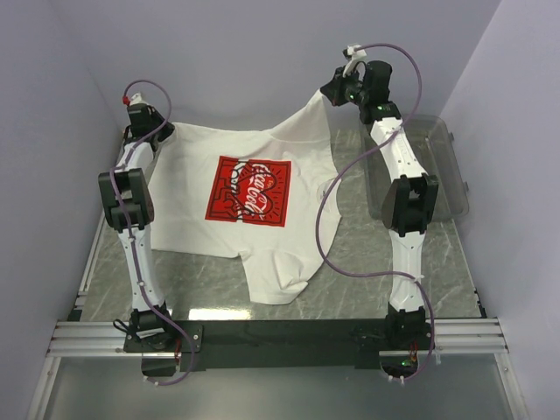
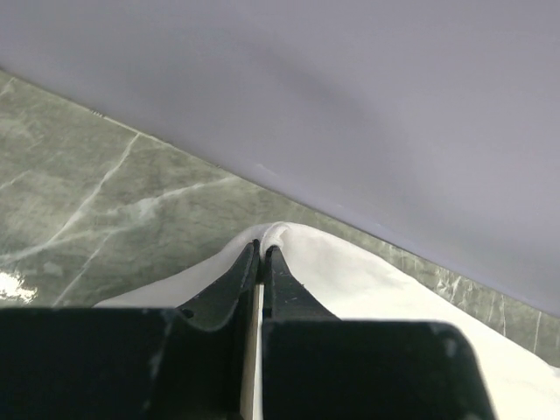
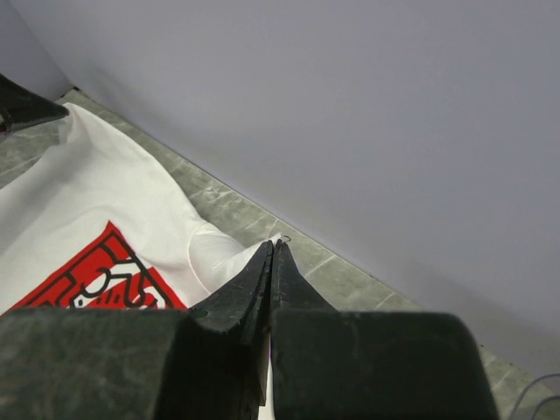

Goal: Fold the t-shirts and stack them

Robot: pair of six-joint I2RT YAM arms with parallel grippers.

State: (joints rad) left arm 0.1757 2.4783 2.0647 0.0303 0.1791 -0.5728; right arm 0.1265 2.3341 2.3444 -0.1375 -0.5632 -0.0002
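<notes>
T-shirt: a white short-sleeved t-shirt (image 1: 192, 206) lies spread on the tabletop (image 1: 367, 254), chest side up, between the two arms and turned sideways to them.
Print: a red square print (image 1: 248, 190) with white script lettering sits near the middle of the cloth, its lettering also running sideways.
Near edge of the shirt: a rounded lobe of fabric reaches toward the arm bases and lies flat with soft folds.
Left end effector: the left end effector (image 1: 150, 125) is low at the far left corner of the tabletop. In the left wrist view its black fingers (image 2: 226, 284) are all but pressed together, with a thin strip of white cloth pinched between them and a small fold standing up at the tips.
Right end effector: the right end effector (image 1: 335, 90) is raised above the far right of the tabletop, close to the back wall (image 1: 262, 52). Its fingers (image 3: 241, 293) are pressed together, pinching the shirt's far right corner.
Lifted cloth: from that pinch the fabric hangs in a taut slope down to the part resting flat.
Bin: a clear grey plastic bin (image 1: 442, 166) stands at the right edge of the tabletop, beside the right arm and apart from the shirt.
Cable: a purple cable (image 1: 322, 219) from the right arm loops over the shirt's right side.
</notes>
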